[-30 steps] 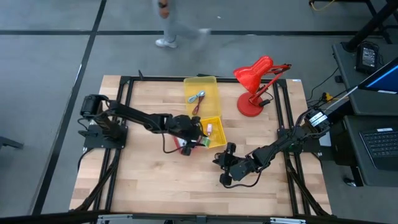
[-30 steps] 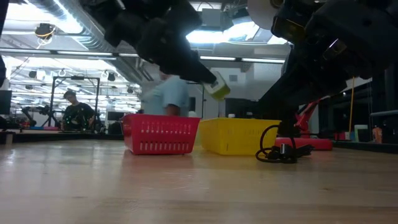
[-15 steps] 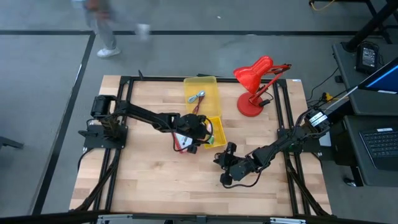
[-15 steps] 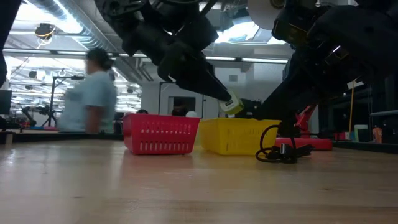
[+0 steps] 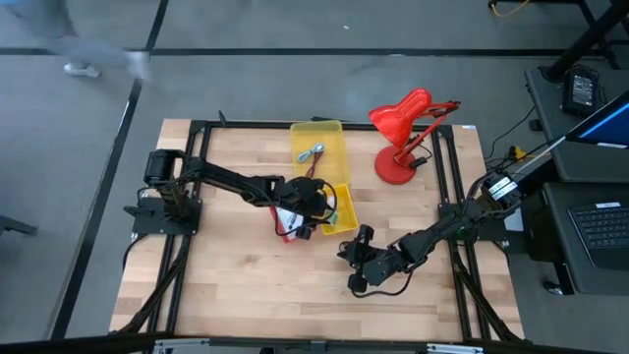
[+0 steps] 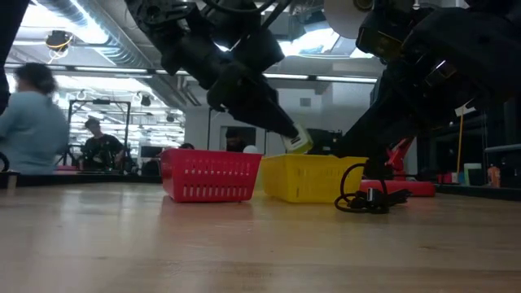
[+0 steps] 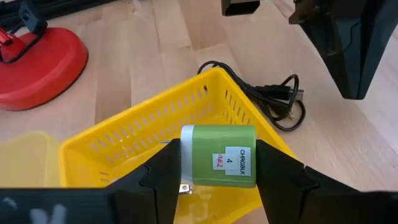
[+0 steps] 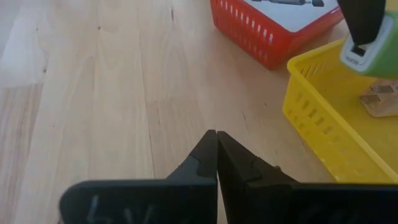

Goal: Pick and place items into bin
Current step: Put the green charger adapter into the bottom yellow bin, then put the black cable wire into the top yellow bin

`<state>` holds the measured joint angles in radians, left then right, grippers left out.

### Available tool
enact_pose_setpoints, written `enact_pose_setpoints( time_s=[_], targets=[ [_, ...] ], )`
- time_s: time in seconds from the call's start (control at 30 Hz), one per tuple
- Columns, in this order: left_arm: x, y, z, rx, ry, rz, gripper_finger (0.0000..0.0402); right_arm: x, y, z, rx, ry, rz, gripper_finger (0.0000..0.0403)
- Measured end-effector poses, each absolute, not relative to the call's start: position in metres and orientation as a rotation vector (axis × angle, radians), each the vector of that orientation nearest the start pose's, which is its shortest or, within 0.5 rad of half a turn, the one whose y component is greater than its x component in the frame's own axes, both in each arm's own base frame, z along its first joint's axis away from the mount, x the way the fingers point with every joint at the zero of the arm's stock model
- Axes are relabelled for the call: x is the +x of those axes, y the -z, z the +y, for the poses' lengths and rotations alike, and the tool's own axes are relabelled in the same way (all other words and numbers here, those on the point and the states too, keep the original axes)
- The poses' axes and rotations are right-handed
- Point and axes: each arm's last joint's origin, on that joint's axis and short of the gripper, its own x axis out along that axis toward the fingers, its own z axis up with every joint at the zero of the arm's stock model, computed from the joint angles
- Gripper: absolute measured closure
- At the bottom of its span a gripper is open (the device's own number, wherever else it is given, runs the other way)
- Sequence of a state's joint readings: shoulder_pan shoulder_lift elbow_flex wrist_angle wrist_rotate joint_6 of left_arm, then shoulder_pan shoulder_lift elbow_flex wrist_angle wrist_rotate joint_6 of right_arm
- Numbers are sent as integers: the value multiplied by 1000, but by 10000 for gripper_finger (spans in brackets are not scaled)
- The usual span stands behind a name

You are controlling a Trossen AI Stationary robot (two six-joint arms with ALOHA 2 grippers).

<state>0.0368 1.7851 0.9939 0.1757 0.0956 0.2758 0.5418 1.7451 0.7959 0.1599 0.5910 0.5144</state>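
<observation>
Green and white, a small charger-like block (image 7: 217,163) with a printed label sits clamped between the left gripper's (image 7: 217,168) jaws, held just above the open yellow basket (image 7: 205,102), whose floor the block largely hides; a red basket (image 6: 210,174) stands beside it. Black cable (image 7: 273,102) lies coiled on the wooden desk (image 5: 246,285) just past the yellow basket. Nearby, the right gripper (image 8: 216,148) hangs low over bare desk, jaws pressed together, holding nothing

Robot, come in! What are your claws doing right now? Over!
Left gripper shut on green block, above yellow basket. Right gripper shut, empty, low over table. Black cable lies beside basket, not in the way.
</observation>
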Motion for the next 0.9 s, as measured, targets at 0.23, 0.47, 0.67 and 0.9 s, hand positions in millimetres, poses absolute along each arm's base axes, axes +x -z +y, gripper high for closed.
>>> enact_pose_setpoints(
  time_s=[0.23, 0.47, 0.67, 0.9],
  targets=[
    [369, -173, 11, 230, 142, 606, 209, 284, -134, 152, 75, 214, 627, 402],
    [369, -173, 11, 236, 136, 606, 197, 284, -134, 152, 75, 214, 627, 402],
    [369, -173, 11, 236, 136, 606, 196, 284, -134, 152, 75, 214, 627, 402],
    [366, -180, 6, 244, 194, 589, 237, 284, -134, 152, 75, 214, 628, 402]
  ],
)
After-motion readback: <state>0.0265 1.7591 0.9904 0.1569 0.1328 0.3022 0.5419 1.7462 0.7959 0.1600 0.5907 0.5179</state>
